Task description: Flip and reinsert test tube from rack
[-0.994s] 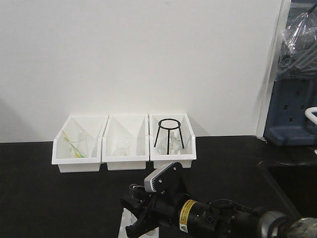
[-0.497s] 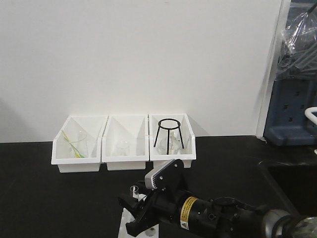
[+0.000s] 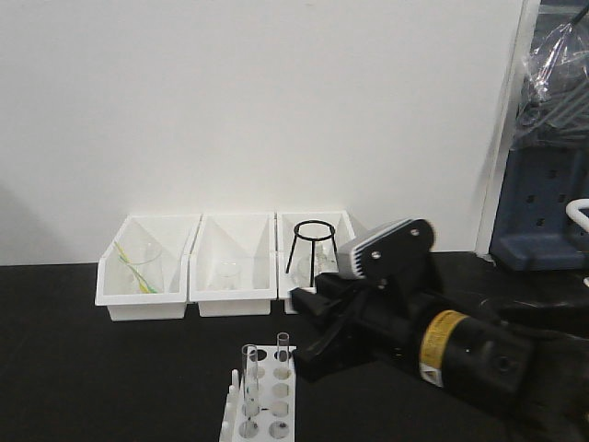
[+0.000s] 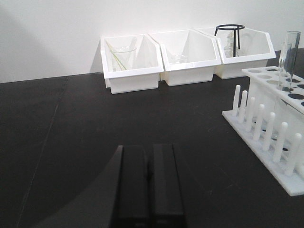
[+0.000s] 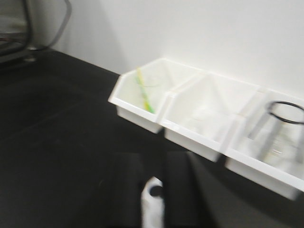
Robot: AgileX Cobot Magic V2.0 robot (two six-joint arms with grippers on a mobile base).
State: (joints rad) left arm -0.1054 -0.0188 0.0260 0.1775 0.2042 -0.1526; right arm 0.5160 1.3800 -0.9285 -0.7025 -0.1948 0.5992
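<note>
White plastic formed the rack [image 3: 262,394], which stood at the near edge of the black tabletop [image 3: 110,368], in front of the three white bins [image 3: 230,265], its pegs along its left side in the front view. Two clear test tubes [image 3: 249,373] stood upright in its holes. The right gripper [image 3: 317,322] hung above and just right of the rack, well clear of the tubes; its blurred wrist view suggested fingers set slightly apart with nothing between them, the rack's end showing below the gap. The left gripper [image 4: 148,183], fingers pressed together and empty, lay low over the tabletop, left of the rack. Judged stage: a tube stood seated; whether flipped could not be told. Next, any regrasp would call for descending squarely over a tube.
</note>
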